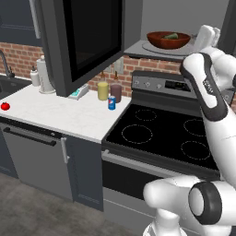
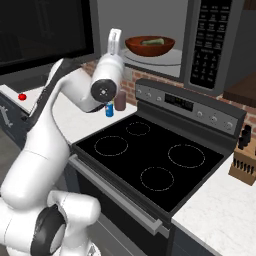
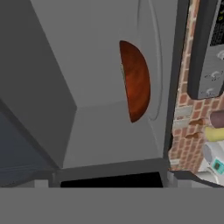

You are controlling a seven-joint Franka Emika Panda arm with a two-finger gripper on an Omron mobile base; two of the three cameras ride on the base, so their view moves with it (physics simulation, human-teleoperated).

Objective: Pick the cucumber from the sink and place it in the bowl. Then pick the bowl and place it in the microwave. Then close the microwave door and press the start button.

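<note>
The reddish-brown bowl (image 1: pixel 168 42) (image 2: pixel 149 49) sits on the glass turntable inside the microwave (image 2: pixel 212 40), above the stove. The dark green cucumber (image 1: pixel 171 36) (image 2: pixel 152 42) lies in it. In the hand view the bowl (image 3: pixel 136 81) shows edge-on against the light grey interior. My gripper (image 1: pixel 206 34) (image 2: pixel 114 36) hovers just outside the opening, beside the bowl and apart from it, open and holding nothing. The microwave door (image 1: pixel 87 39) (image 2: pixel 45 30) stands swung wide open to the left. A corner of the black sink (image 1: pixel 7 85) lies at the far left.
A black cooktop (image 1: pixel 161 131) lies below the microwave. On the white counter stand a yellow cup (image 1: pixel 103 91), a brown cup (image 1: pixel 116 92), a blue can (image 1: pixel 111 103), a paper towel roll (image 1: pixel 45 73) and a red tomato (image 1: pixel 5 106). A knife block (image 2: pixel 245 155) stands at the right.
</note>
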